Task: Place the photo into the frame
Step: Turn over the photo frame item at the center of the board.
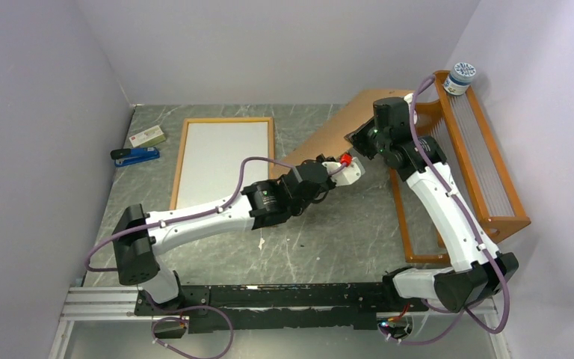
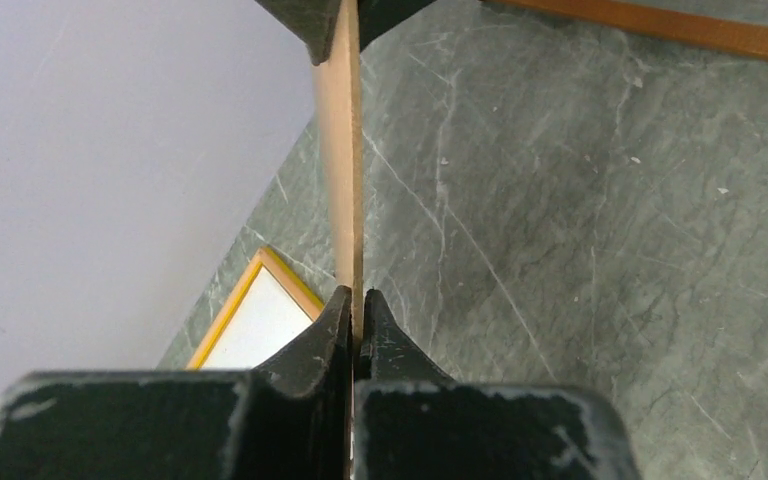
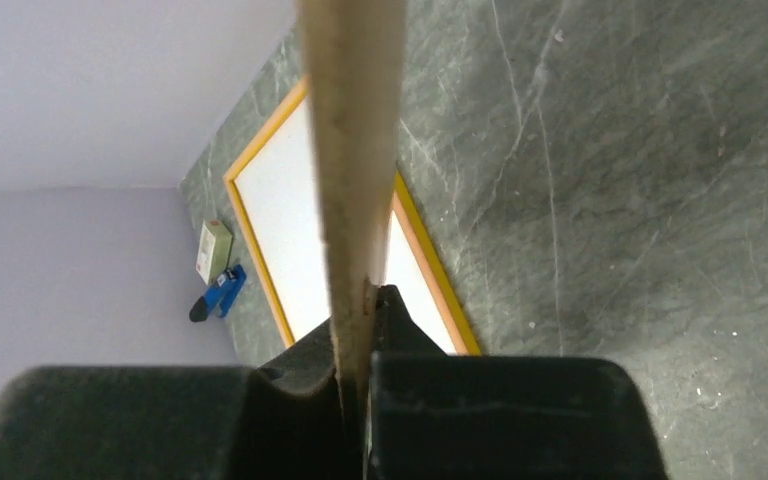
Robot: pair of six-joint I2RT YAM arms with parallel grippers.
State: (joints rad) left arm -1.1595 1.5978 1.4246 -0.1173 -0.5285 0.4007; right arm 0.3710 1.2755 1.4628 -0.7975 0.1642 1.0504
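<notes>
While left gripper and right gripper pinch the board, frame lies at ten o'clock.
Photo inside seems floppy; board stiff, light, good by edges.

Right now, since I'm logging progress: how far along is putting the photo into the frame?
Done, apparently: a white sheet, likely the photo face down, fills the frame on the table. In hand: both the left gripper and right gripper are shut on the brown backing panel, held apart from the frame. Left: laying that panel over the frame.
</notes>
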